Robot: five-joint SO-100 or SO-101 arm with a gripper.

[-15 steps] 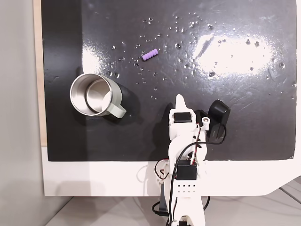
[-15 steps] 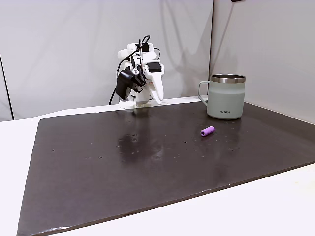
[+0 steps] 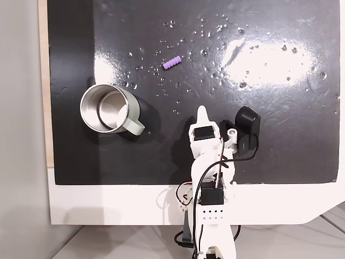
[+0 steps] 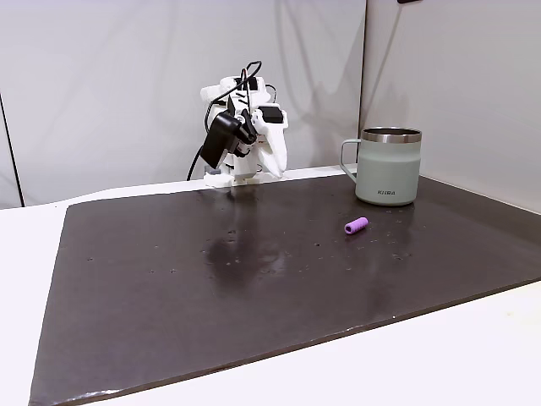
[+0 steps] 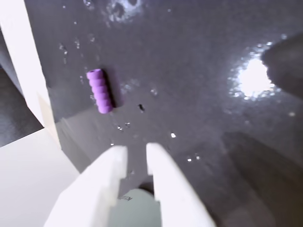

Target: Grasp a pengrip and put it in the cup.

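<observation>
The lilac pengrip (image 3: 172, 62) lies alone on the black mat, well ahead of the arm; it also shows in the side fixed view (image 4: 356, 225) and at the upper left of the wrist view (image 5: 99, 91). The steel cup (image 3: 105, 108) stands upright to the left with its pale handle (image 3: 135, 127) turned toward the arm, and at the right in the side fixed view (image 4: 387, 167). My white gripper (image 3: 202, 111) hangs folded near the arm's base (image 4: 275, 166), far from both. Its fingers (image 5: 136, 150) stand almost together with nothing between them.
The black mat (image 3: 280, 135) is glossy, with small specks and bright glare at the upper right. A white table border (image 3: 108, 205) runs along the near edge by the arm's base. Grey walls (image 4: 127, 76) close in behind the arm and beside the cup.
The folded arm has turned slightly toward the cup's side and tipped forward a little. The pengrip and cup have not moved.
</observation>
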